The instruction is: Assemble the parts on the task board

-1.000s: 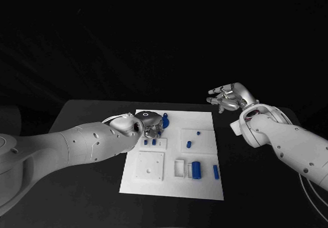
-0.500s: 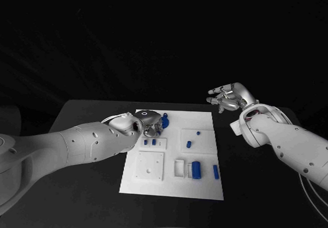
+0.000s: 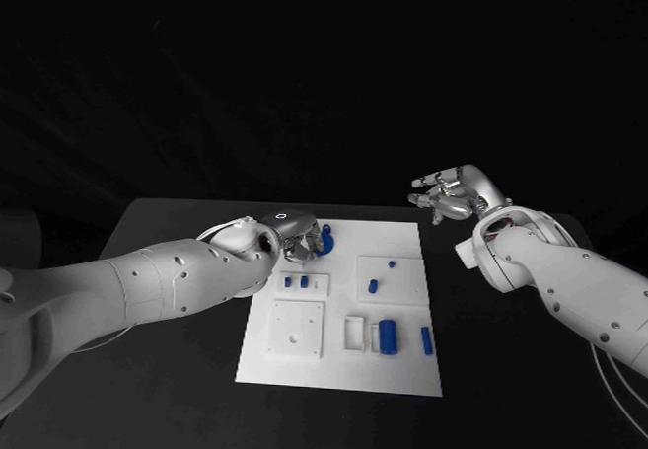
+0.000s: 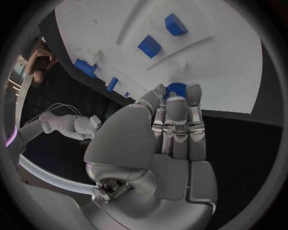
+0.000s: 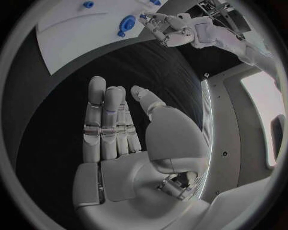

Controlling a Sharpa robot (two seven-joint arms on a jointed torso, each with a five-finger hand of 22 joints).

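Note:
The white task board point(image 3: 341, 368) lies in the middle of the table. At its far left corner a round blue part point(image 3: 328, 242) sits by the fingertips of my left hand point(image 3: 285, 233). In the left wrist view that hand point(image 4: 171, 139) has its fingers straight and side by side, and the round blue part point(image 4: 175, 88) shows just beyond their tips. The right wrist view shows the part point(image 5: 126, 22) on the board point(image 5: 72, 33) with a small gap to the left hand point(image 5: 174, 31). My right hand point(image 3: 450, 192) hangs raised off the board's far right corner, its fingers spread and holding nothing.
Two small blue pieces point(image 3: 296, 281) stand mid-left on the board, and two more point(image 3: 373, 284) mid-right. A blue cylinder point(image 3: 388, 335) and a thin blue bar point(image 3: 426, 338) lie near the right edge beside a white frame point(image 3: 355, 331). A square white recess point(image 3: 297, 327) is at the near left.
My left hand has lifted and shifted slightly left. The round blue part now shows lower, beside its fingertips. The right hand has stayed still.

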